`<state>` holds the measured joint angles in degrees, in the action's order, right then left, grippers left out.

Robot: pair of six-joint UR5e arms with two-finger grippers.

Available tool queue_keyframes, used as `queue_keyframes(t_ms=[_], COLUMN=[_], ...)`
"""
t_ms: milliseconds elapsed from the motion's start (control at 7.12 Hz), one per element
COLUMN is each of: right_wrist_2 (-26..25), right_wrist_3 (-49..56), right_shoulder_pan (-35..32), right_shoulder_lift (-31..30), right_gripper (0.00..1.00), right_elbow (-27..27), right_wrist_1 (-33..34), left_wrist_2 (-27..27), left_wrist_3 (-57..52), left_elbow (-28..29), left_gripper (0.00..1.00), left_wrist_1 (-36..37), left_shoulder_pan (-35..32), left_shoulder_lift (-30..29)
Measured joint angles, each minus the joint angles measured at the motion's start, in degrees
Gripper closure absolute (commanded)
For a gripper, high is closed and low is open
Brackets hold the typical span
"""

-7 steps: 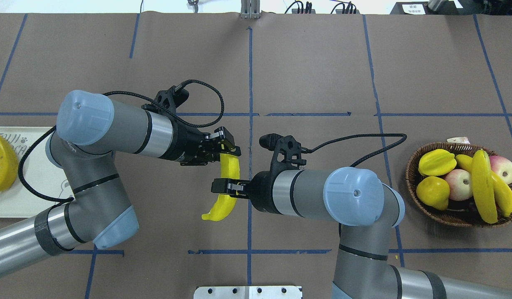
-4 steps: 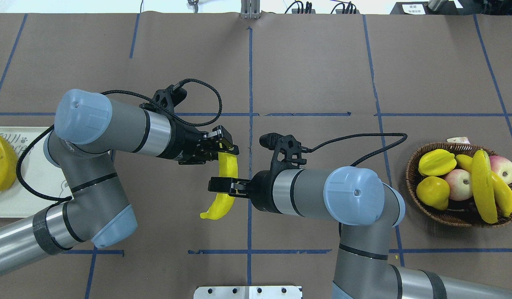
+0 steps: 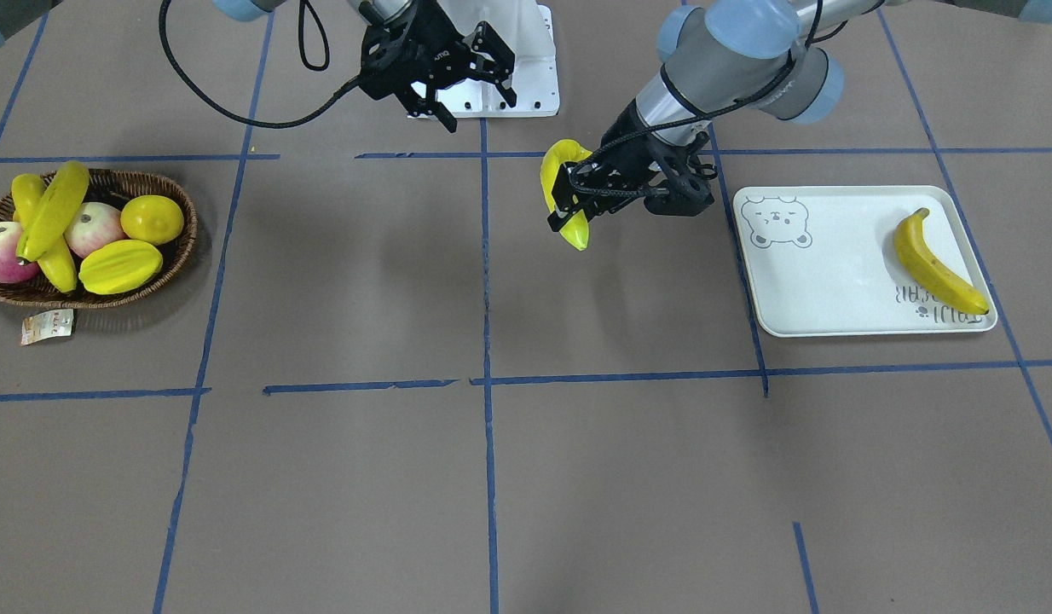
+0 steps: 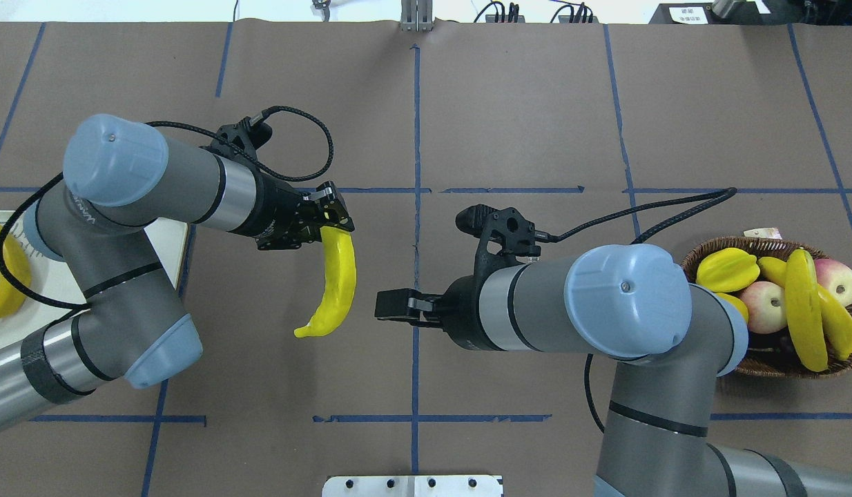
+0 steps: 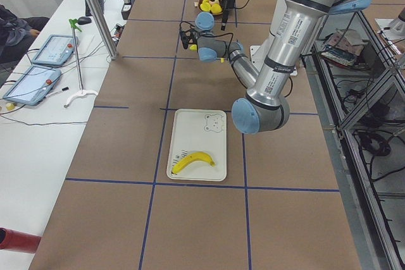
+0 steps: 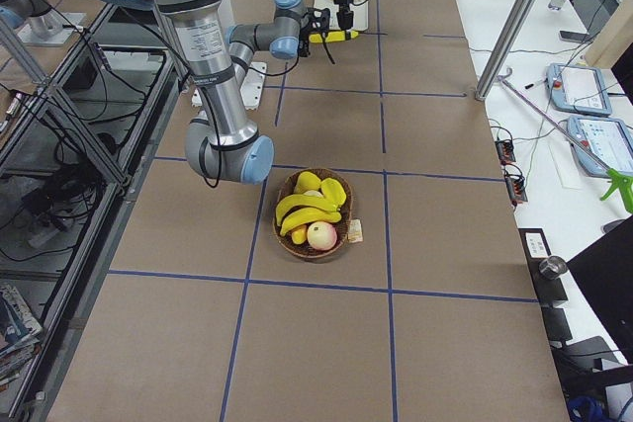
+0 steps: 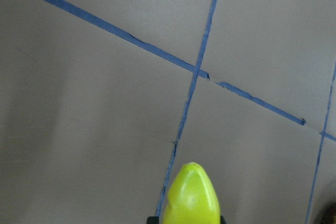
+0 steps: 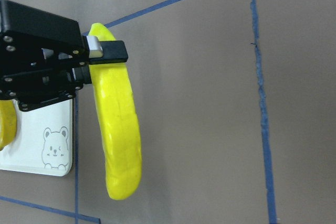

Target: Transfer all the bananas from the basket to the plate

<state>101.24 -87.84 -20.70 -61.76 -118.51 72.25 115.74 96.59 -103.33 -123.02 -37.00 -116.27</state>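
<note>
My left gripper (image 4: 333,219) is shut on the upper end of a yellow banana (image 4: 335,283), which hangs above the brown table left of centre; the same banana (image 3: 563,189) shows in the front view. Its tip (image 7: 191,199) fills the bottom of the left wrist view. My right gripper (image 3: 480,104) stands open and empty, a short way right of that banana (image 8: 119,129). Another banana (image 3: 935,263) lies on the plate (image 3: 824,290). Two bananas (image 4: 807,310) rest in the basket (image 4: 757,362) at far right.
The basket also holds a starfruit (image 4: 726,270), two apples (image 4: 764,307) and a lemon (image 3: 152,218). A paper tag (image 3: 47,326) lies beside it. The white robot mount (image 4: 412,485) sits at the near table edge. Blue tape lines cross the table.
The right gripper has let go of the banana and drawn back to the right. The left arm has carried the banana leftward, toward the plate.
</note>
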Motion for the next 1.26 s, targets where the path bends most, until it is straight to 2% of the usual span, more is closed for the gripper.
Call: queue_keyframes(t_ms=[140, 281, 561, 702, 982, 1263], right_wrist_2=[1.0, 2.7, 7.0, 8.6, 11.5, 13.1], right_wrist_3=[0.3, 0.7, 3.4, 6.7, 15.9, 25.0], right_shoulder_pan=[-0.8, -2.3, -6.2, -8.0, -11.5, -14.7], right_shoulder_lift=[-0.1, -0.1, -0.6, -1.0, -1.6, -3.6], right_gripper=[0.00, 0.00, 0.00, 0.00, 0.00, 0.00], right_elbow=[-1.7, -2.6, -3.3, -3.4, -3.9, -5.3], right_wrist_1=[4.7, 9.1, 14.7, 17.5, 25.5, 30.8], left_wrist_2=[-0.5, -1.8, -5.1, -5.6, -5.7, -5.4], left_wrist_3=[-2.4, -6.9, -16.5, -18.1, -12.8, -6.0], left_elbow=[-1.7, -4.8, -12.3, -14.9, -16.8, -16.1], left_gripper=[1.00, 1.00, 1.00, 1.00, 1.00, 1.00], left_wrist_1=[5.2, 13.7, 35.3, 41.9, 45.6, 45.3], left_shoulder_pan=[-0.2, -0.4, -1.1, -2.6, -7.1, -12.6], left_shoulder_lift=[0.3, 0.6, 1.1, 2.1, 6.1, 10.8])
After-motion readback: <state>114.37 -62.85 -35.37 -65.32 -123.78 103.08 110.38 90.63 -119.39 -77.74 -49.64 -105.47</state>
